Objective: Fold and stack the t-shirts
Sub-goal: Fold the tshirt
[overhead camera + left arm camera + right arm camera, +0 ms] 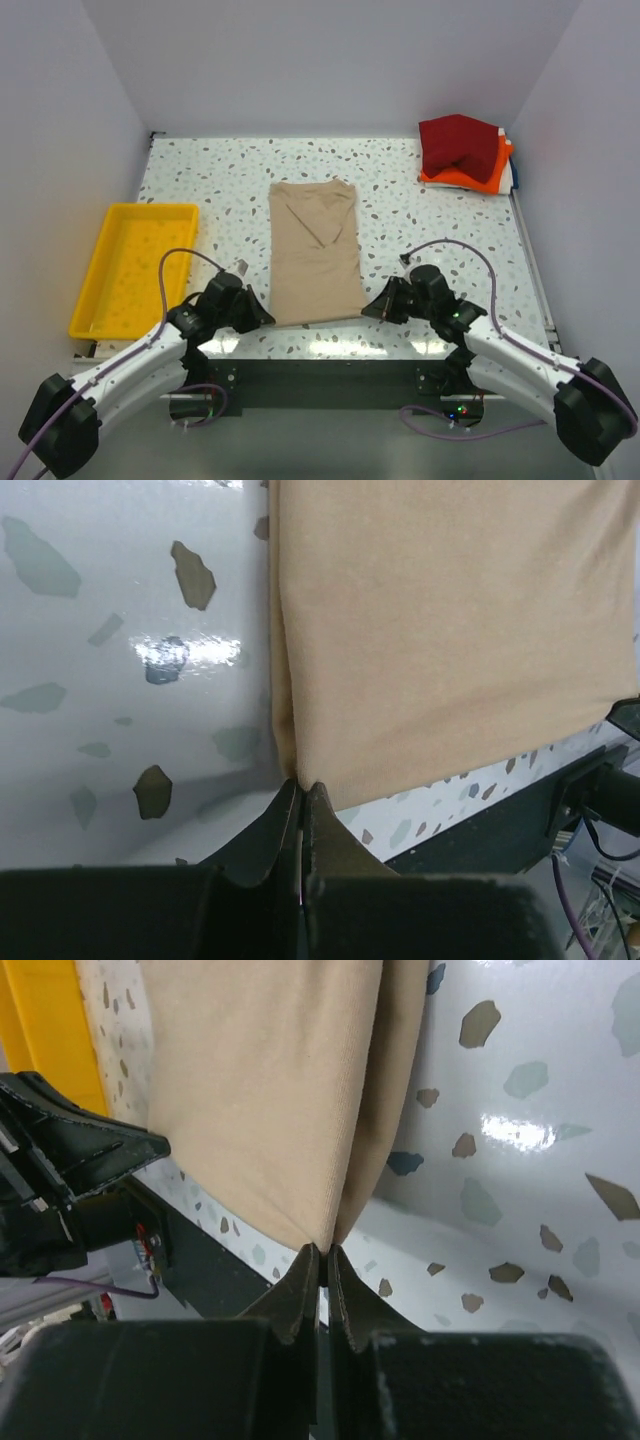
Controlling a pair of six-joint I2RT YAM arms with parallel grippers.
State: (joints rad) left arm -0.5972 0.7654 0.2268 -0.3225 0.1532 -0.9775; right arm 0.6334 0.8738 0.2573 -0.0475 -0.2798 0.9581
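Jaws pressed together, the left gripper pinches the near-left corner of the tan shirt; the right gripper, likewise closed, pinches its near-right corner on the desk.

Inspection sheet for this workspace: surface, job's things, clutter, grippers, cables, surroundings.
Surface: glossy speckled tabletop.
Job's things: tan t-shirt folded lengthwise at centre; dark red t-shirt atop orange t-shirt, far right corner.
Clutter: yellow tray at left.
Grippers: left gripper shut on tan t-shirt's near left corner; right gripper shut on its near right corner.
Cables: purple cables loop over both arms.
Surroundings: plain grey walls.
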